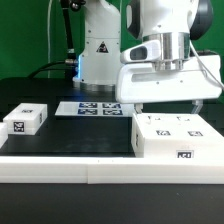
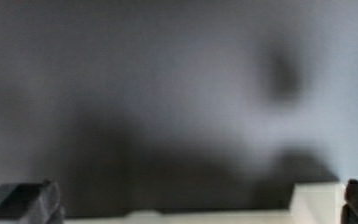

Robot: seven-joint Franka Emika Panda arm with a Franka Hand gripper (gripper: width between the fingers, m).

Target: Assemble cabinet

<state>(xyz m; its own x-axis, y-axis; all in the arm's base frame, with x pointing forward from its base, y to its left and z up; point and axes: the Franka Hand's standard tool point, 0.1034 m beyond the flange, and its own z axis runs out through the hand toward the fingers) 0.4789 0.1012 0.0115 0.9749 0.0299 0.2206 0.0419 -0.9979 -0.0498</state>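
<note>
The cabinet's large white box [image 1: 176, 138] lies on the black table at the exterior view's right, with square tags on its top and front. A smaller white tagged panel [image 1: 25, 120] lies at the exterior view's left. My gripper [image 1: 168, 108] hangs just behind the box's far edge, open and empty, with its fingers spread wide. The wrist view is blurred. It shows the two dark fingertips [image 2: 19, 203] far apart at the picture's edges, a white edge between them at the bottom, and a white corner of the box [image 2: 322, 205] by one finger.
The marker board [image 1: 95, 107] lies flat at the back middle, before the robot's white base [image 1: 98, 50]. A long low white rail [image 1: 90, 172] runs along the table's front edge.
</note>
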